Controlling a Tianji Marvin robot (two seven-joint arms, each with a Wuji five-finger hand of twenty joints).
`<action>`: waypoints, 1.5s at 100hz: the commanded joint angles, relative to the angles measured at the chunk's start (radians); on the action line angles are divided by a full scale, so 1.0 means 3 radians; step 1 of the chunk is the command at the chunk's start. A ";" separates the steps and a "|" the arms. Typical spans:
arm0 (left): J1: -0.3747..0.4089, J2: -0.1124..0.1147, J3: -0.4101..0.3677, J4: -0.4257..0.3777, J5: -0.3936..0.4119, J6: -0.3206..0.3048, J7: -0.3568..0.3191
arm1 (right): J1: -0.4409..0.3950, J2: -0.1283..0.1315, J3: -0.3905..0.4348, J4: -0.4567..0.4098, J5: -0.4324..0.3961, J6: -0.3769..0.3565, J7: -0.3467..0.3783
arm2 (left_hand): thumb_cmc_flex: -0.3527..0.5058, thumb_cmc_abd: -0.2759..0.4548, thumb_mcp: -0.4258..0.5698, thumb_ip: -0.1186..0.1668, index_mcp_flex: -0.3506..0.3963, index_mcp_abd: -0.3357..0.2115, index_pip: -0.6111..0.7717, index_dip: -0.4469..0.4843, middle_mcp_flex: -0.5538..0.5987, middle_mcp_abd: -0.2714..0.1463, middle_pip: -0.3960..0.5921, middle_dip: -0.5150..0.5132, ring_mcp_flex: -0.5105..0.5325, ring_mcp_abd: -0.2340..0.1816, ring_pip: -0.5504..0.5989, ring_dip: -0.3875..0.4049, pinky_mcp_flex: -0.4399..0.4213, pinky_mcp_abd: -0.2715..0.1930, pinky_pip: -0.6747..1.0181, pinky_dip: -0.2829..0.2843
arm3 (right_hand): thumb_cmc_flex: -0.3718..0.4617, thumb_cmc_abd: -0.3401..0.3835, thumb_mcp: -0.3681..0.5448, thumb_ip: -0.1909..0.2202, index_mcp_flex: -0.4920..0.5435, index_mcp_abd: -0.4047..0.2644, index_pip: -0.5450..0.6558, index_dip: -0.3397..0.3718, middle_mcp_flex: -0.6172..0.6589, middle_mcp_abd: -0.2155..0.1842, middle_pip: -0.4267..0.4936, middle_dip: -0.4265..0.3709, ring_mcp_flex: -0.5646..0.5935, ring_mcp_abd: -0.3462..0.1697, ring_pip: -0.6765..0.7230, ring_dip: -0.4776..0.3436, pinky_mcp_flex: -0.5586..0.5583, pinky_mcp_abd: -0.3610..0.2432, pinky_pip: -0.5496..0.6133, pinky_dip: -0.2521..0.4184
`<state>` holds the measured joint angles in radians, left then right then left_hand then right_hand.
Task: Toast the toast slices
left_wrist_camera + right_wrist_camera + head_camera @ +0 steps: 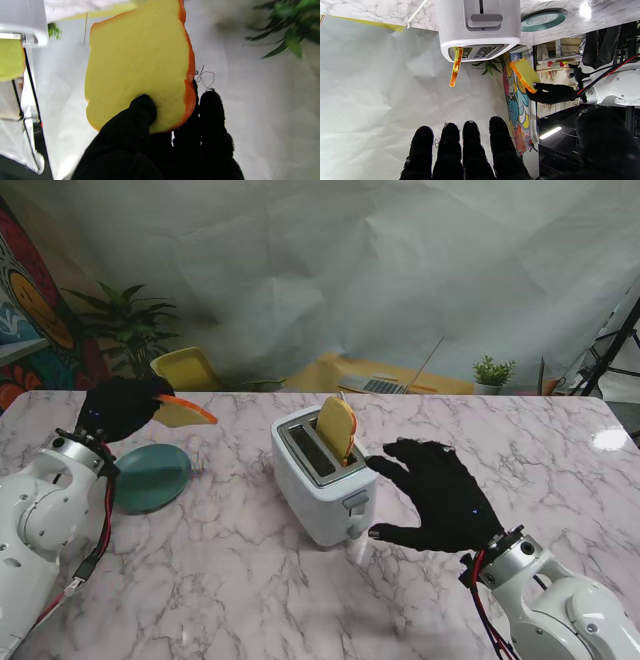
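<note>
A white two-slot toaster [322, 476] stands mid-table, its lever [484, 20] facing my right hand. One yellow toast slice [337, 426] with an orange crust sticks up from the slot on the right hand's side; the other slot looks empty. My right hand [432, 495] hovers open just right of the toaster, fingers [472, 140] spread, holding nothing. My left hand [118, 409] is raised over the table's left side, shut on a second toast slice [140, 65], pinched by thumb and fingers. That slice [184, 412] points toward the toaster.
A teal plate [151, 476] lies on the marble table [220, 580] under and beside my left hand. A potted plant [130, 330] and a yellow chair [186, 367] stand beyond the far left edge; a laptop [385, 385] sits behind the toaster.
</note>
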<state>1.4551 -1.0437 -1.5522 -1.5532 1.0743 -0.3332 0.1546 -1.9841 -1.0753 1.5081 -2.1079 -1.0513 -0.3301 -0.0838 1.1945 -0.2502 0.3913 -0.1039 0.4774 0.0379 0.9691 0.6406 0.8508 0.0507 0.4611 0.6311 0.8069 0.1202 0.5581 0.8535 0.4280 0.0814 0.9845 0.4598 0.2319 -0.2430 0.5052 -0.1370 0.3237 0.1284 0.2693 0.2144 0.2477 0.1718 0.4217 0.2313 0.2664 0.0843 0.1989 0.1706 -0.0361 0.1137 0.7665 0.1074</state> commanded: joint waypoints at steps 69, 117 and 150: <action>-0.0425 -0.0061 0.0553 -0.0481 -0.0050 -0.0991 0.0059 | -0.0146 -0.0006 0.0083 -0.0214 -0.0023 -0.0079 0.0016 | -0.0178 -0.0443 0.0868 -0.0091 0.0738 -0.1163 0.0983 0.0860 0.0551 -0.0852 0.0051 0.0120 0.0546 -0.0360 -0.0496 -0.0113 -0.0143 -0.0229 -0.0140 0.0053 | 0.0050 0.0135 0.0041 0.0044 0.0119 0.0088 -0.0031 -0.0102 0.0053 0.0025 0.0035 0.0032 0.0059 -0.0011 -0.0177 -0.0085 -0.0003 0.0032 0.0032 0.0009; -0.0613 -0.0088 0.0919 -0.0303 -0.0189 -0.1030 0.0053 | -0.0156 0.0006 0.0144 -0.0340 -0.0011 -0.0139 0.0175 | -0.0217 -0.0493 0.0962 -0.0122 0.0771 -0.1164 0.0981 0.0876 0.0583 -0.0851 0.0038 0.0116 0.0581 -0.0380 -0.0546 -0.0105 -0.0116 -0.0254 -0.0110 -0.0022 | -0.0054 0.0004 0.0048 0.0040 0.0002 0.0126 -0.0096 -0.0115 -0.0089 0.0049 -0.0012 0.0015 -0.0053 0.0006 -0.0202 -0.0092 -0.0062 0.0026 -0.0005 -0.0007; -0.0923 -0.0070 0.1195 0.0007 -0.0271 -0.1092 -0.0138 | -0.0188 0.0000 0.0170 -0.0370 -0.0008 -0.0148 0.0149 | -0.0228 -0.0509 0.0991 -0.0129 0.0785 -0.1165 0.0983 0.0882 0.0593 -0.0861 0.0042 0.0119 0.0593 -0.0382 -0.0549 -0.0093 -0.0117 -0.0252 -0.0096 -0.0041 | -0.0031 0.0031 -0.0011 0.0048 0.0036 0.0124 -0.0144 -0.0104 -0.0081 0.0055 0.0003 0.0015 -0.0048 0.0007 -0.0188 -0.0089 -0.0050 0.0037 -0.0002 -0.0012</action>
<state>1.1929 -1.0623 -1.1978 -1.5594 1.0057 -0.6556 0.1421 -2.0296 -1.0750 1.5555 -2.2161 -1.0480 -0.3722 -0.0372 1.0483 -0.3893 0.6131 -0.1759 0.5679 -0.1447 0.9689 0.7330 0.9617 -0.0513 0.4215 0.6318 0.9512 0.0402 0.3934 0.8262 0.3954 0.0281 0.9460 0.4480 0.2316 -0.2455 0.5052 -0.1370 0.3477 0.1382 0.2451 0.1991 0.2580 0.1722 0.4264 0.2318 0.2658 0.0843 0.1989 0.1706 -0.0348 0.1138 0.7673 0.1074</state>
